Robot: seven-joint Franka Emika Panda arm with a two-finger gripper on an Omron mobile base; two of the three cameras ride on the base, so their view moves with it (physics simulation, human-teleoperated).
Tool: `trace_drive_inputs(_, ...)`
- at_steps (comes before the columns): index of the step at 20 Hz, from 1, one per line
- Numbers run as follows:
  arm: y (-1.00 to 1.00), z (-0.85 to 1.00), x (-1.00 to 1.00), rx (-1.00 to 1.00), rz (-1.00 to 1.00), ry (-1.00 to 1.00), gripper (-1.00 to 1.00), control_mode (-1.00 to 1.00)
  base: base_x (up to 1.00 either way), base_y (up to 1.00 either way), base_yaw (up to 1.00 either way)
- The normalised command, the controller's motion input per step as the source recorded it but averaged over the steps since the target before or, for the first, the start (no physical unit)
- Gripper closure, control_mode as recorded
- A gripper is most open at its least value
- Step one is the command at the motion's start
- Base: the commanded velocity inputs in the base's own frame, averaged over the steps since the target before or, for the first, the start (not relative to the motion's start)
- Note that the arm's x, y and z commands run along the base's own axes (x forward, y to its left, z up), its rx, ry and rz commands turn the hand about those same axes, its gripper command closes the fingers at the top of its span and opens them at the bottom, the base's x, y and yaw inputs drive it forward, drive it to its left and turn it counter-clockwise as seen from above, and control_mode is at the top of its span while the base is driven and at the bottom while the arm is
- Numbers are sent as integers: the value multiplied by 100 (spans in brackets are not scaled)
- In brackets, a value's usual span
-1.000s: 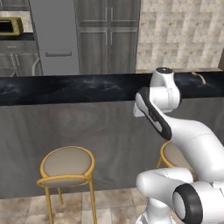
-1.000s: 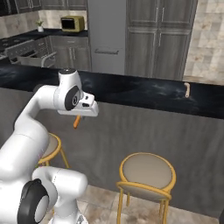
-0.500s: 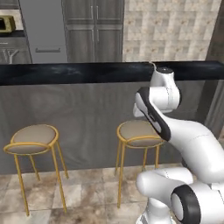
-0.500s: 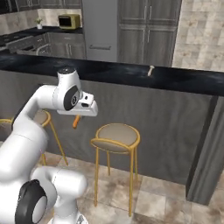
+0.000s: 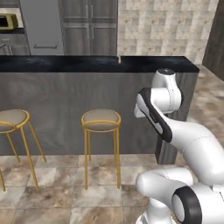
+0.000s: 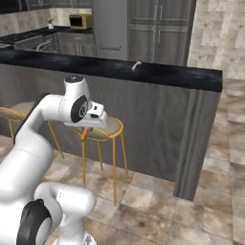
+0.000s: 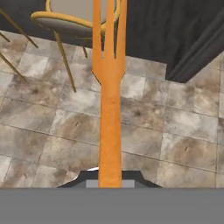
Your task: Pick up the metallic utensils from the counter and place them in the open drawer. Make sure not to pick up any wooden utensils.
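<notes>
My gripper is shut on the bright orange utensil, a fork, and holds it in front of the counter, above the floor. In the hand view the orange fork runs straight up from the gripper, tines towards a stool. The black marbled counter spans both base views. A small pale utensil lies on it; I cannot tell whether it is silver or wooden. The open drawer is out of view.
Gold-legged stools stand against the grey counter front. The counter's right end has a dark post under it, with tiled floor beyond. Cabinets and a microwave line the back wall.
The whole picture has slid left: the base has driven right along the counter, bringing the counter's right end into view. The orange fork stays in the shut gripper.
</notes>
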Motion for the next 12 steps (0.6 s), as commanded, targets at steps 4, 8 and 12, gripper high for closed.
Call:
trace_drive_inputs(4,0,0,0,0,0,0,100,100,-44,-100,12)
trace_drive_inputs(8,0,0,0,0,0,0,100,100,-47,-100,12)
trace_drive_inputs(12,0,0,0,0,0,0,100,100,-48,-100,13)
